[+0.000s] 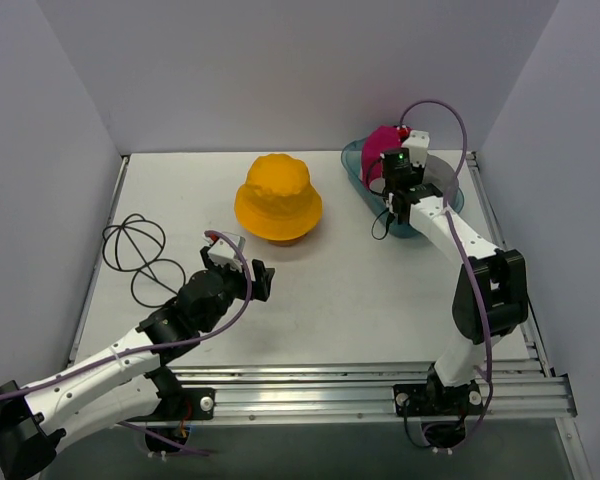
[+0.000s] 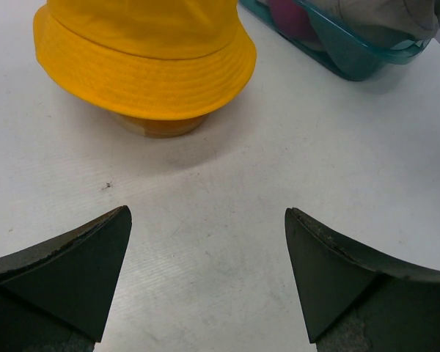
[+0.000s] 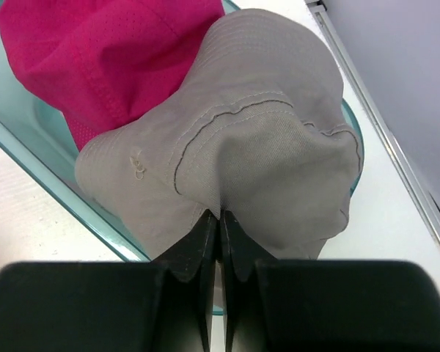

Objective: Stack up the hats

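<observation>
**Three hats in view, one pinched by the right hand**

Three hats show. The yellow hat (image 1: 278, 198) sits upright in the middle of the white surface (image 1: 360, 290), toward the far side. The left wrist view shows it resting on a wooden stand (image 2: 158, 126) that peeks out below its brim.

At the far right lies a teal tray (image 1: 352, 160) of clear plastic, and two hats lie in it. The magenta cap (image 3: 110, 51) is at the tray's far left end. The grey hat (image 3: 264, 132) lies beside it, touching it and draping over the tray's near rim.

The right hand (image 3: 220, 220) reaches over the tray. Its fingers are closed tight on a fold of the grey hat's fabric, which puckers up between them.

The left hand (image 2: 205, 216) hovers over bare surface on the near side of the yellow hat, apart from it. Its fingers are spread wide and it holds nothing.

A black wire stand (image 1: 135, 250) lies at the left edge of the surface.
</observation>
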Robot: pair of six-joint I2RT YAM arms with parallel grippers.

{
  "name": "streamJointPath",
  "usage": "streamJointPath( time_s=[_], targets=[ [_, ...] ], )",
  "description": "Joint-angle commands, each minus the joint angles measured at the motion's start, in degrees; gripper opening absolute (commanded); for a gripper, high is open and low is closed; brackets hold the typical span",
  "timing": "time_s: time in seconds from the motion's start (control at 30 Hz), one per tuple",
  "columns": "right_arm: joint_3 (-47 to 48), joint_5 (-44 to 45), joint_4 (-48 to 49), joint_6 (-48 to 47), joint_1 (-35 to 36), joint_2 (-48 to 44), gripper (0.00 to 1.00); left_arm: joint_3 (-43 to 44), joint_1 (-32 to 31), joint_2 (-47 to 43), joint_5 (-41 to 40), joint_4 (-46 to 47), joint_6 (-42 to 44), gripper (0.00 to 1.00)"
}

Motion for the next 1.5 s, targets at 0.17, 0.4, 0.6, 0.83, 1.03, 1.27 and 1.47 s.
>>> streamJointPath(
  time_s=[0.17,0.4,0.6,0.83,1.03,1.27,1.47],
  targets=[
    [4.6,5.8,-6.6,-1.5,-0.1,-3.4,0.0,0.7,-0.3,0.9,-0.9,2.9,0.4,0.95],
    [10.3,7.4,-13.5,-2.7,0.2,-6.3,0.0,0.7,-0.3,1.6,-1.1,3.2,0.4,0.95],
    [14.5,4.6,-14.4,-4.2,0.6,-9.7,0.0,0.5,-0.3,1.1,-2.0,2.9,0.3,0.95],
    [16.5,3.1,-14.8,-9.9,4.5,-14.8,0.0,0.4,-0.3,0.8,-2.4,2.6,0.2,0.95],
    [18.7,-12.0,-14.9,-9.8,5.0,-17.9,0.0,0.7,-0.3,0.4,-4.4,1.4,-0.8,0.95],
    [22.4,-17.1,-15.2,-11.9,11.4,-14.9,0.0,-0.6,-0.3,-5.7,-8.2,-0.7,-1.4,0.95],
    [25.3,-19.5,-13.6,-14.6,14.8,-11.7,0.0,-2.1,-0.3,-10.4,-9.0,-1.1,-1.6,0.95]
  ],
)
